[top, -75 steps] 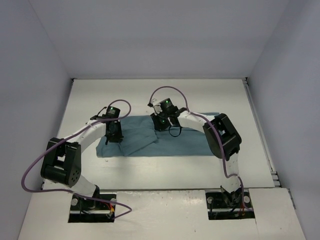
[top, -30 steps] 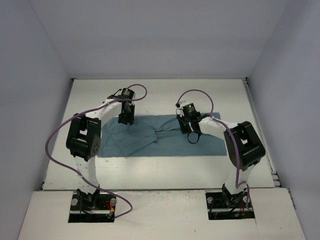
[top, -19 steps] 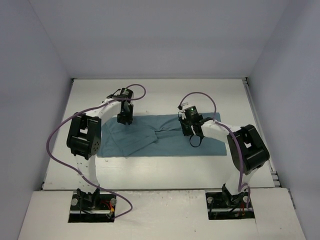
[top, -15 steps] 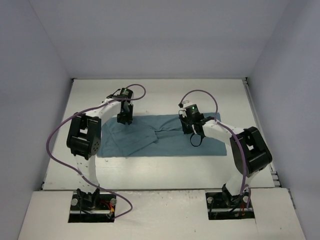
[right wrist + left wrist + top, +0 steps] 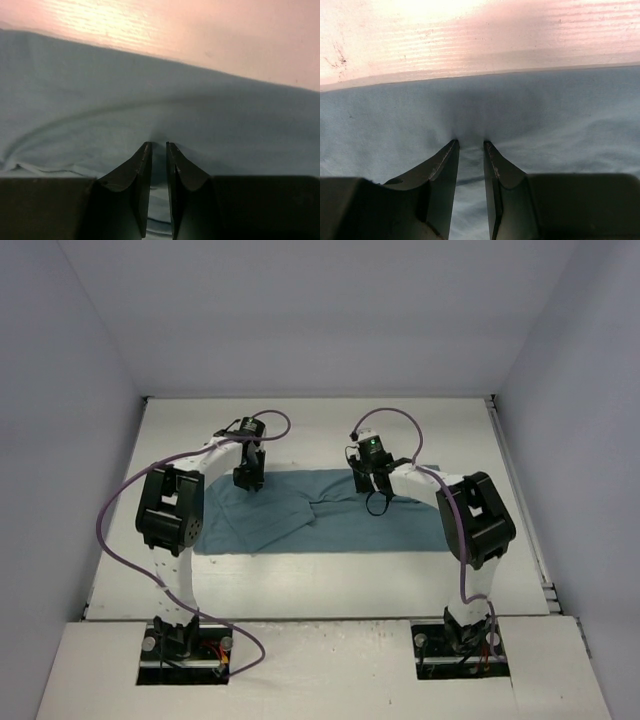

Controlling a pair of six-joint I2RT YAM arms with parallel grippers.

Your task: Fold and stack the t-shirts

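Observation:
The teal t-shirt lies flat across the white table, with its left part folded over in a slanted flap. My left gripper stands at the shirt's far edge on the left. In the left wrist view its tips press down on the t-shirt, nearly closed, with cloth puckered between them. My right gripper is at the far edge near the middle. Its tips are slightly apart over the t-shirt.
Bare white table runs beyond the shirt's far edge to the back wall. Grey walls close in the left, back and right sides. Purple cables loop over both arms.
Both arms have gone from the shirt's middle to its far edge. In the last second the right gripper slid a little left along that edge; the left held still.

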